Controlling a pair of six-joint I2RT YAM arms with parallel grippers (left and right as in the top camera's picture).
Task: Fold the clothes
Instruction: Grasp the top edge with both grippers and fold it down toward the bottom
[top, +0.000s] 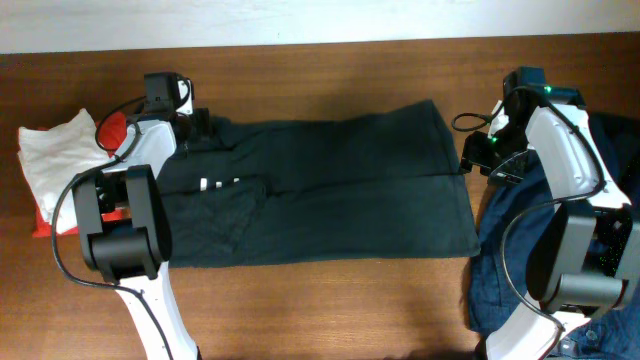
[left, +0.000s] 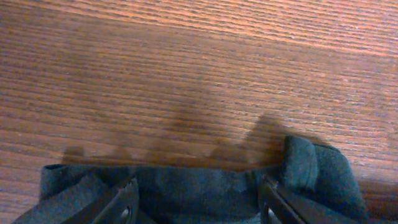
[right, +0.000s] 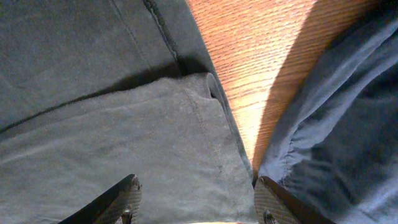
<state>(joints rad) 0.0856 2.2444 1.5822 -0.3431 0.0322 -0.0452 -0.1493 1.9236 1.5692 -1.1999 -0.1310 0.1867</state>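
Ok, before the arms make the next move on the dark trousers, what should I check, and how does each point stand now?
1. Dark trousers spread flat on the table: ok, only small wrinkles.
2. Left hand placed at the waist edge: ok, the fabric edge lies between its fingers.
3. Right hand placed at the leg hem: ok, it hangs over the hem corner.
4. Cloth gripped: not ok, both hands are open.
5. Blue jeans apart from the hem: not ok, they lie right against it, near the right hand's finger, and could be caught.
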